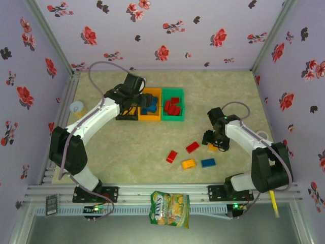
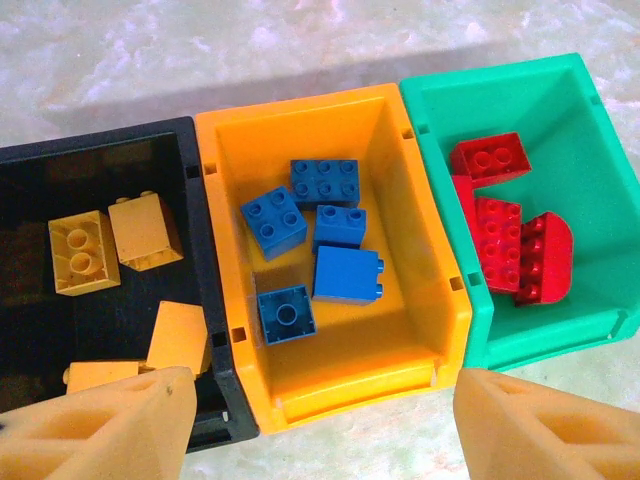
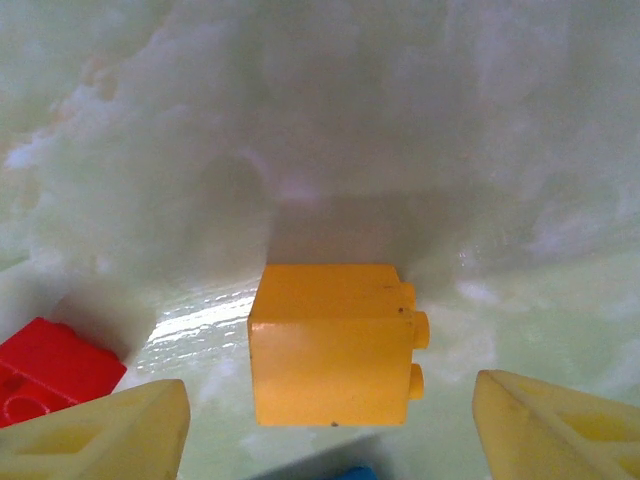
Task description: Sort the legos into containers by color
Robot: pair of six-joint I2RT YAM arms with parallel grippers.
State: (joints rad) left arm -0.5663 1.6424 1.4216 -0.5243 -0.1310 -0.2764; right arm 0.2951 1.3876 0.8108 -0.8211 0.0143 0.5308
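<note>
The overhead camera places the three joined containers at the far middle of the table [image 1: 127,152], with the left arm bent over them. It does not show what they hold as well as the left wrist camera does. There the black bin [image 2: 205,260] on the left holds yellow bricks [image 2: 80,255], the orange bin [image 2: 420,250] in the middle holds five blue bricks [image 2: 345,273], and the green bin [image 2: 600,200] on the right holds red bricks [image 2: 500,240]. The left gripper [image 2: 325,392] hangs over the near rim of the bins, its foam fingers [image 2: 110,425] wide apart and empty.

Nearer and to the right, the overhead camera shows loose legos on the table: a left red brick [image 1: 172,156], a right red brick [image 1: 192,147], a flat yellow brick [image 1: 188,163] and a loose blue brick [image 1: 208,162]. The right gripper [image 1: 219,145] is low beside them. The right wrist camera adds that a tipped yellow brick [image 3: 335,345] lies on its side (studs pointing right) between the spread fingertips [image 3: 550,420], with a gap on each side, so the claw is apart and not clamped.
</note>
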